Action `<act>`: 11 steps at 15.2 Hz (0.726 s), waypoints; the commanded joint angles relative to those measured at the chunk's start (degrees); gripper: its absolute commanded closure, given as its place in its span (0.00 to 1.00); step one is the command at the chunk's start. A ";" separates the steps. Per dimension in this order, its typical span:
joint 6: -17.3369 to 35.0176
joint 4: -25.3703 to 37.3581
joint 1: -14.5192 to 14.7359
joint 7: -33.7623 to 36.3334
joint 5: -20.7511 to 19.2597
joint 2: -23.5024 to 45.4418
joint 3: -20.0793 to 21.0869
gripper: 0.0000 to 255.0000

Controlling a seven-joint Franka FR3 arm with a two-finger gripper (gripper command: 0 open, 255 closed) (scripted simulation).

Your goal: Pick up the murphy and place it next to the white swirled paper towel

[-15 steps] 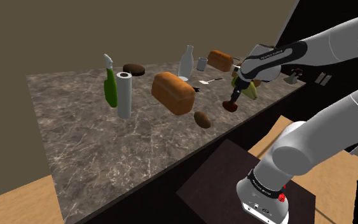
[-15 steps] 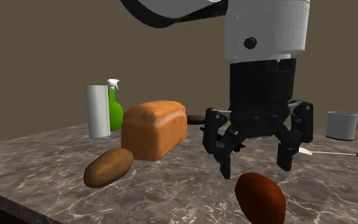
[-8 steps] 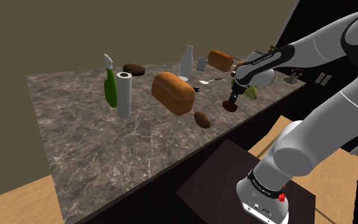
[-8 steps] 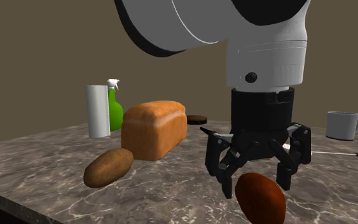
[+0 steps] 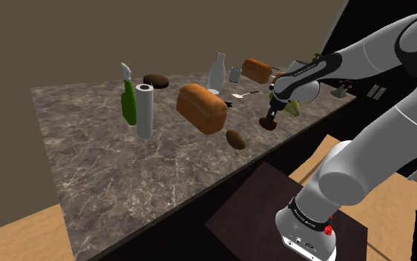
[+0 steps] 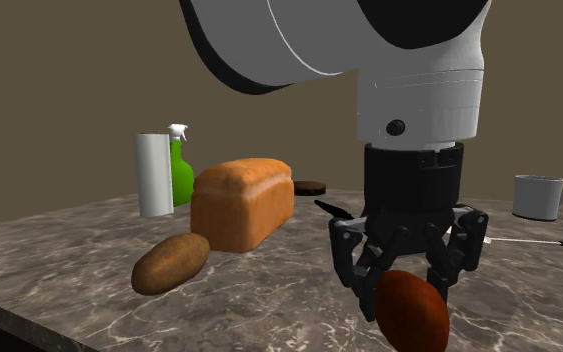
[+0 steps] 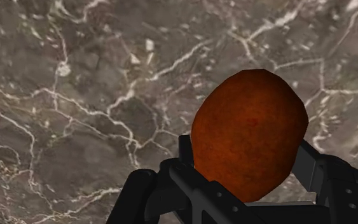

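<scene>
- Murphy (image 6: 409, 310), a reddish-brown potato, lies on the marbled bench (image 5: 88, 156) near its front edge, well apart from the white paper towel (image 5: 144, 110).
- The hand (image 6: 407, 290) has dropped over the last second, from above the potato to down around it.
- Its fingers (image 7: 184, 153) stand apart on either side of the potato. I judge it not yet clamped.
- The approach looks finished, so closing comes next.
- A browner potato (image 5: 235, 139) and a bread loaf (image 5: 201, 108) lie between the murphy and the towel, so the carry should pass over them.
</scene>
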 commanded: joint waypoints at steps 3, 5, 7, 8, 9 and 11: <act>0.00 -0.01 0.00 0.00 0.00 0.00 0.00 1.00; 0.00 -0.01 0.00 0.00 0.00 0.00 0.00 1.00; -0.01 0.00 0.00 0.00 0.00 0.00 0.00 1.00; 0.00 0.00 0.00 0.00 0.00 0.00 0.00 1.00; 0.01 -0.01 0.01 -0.01 0.01 0.01 0.00 1.00; -1.90 0.56 -0.60 0.95 -1.18 -1.52 0.71 1.00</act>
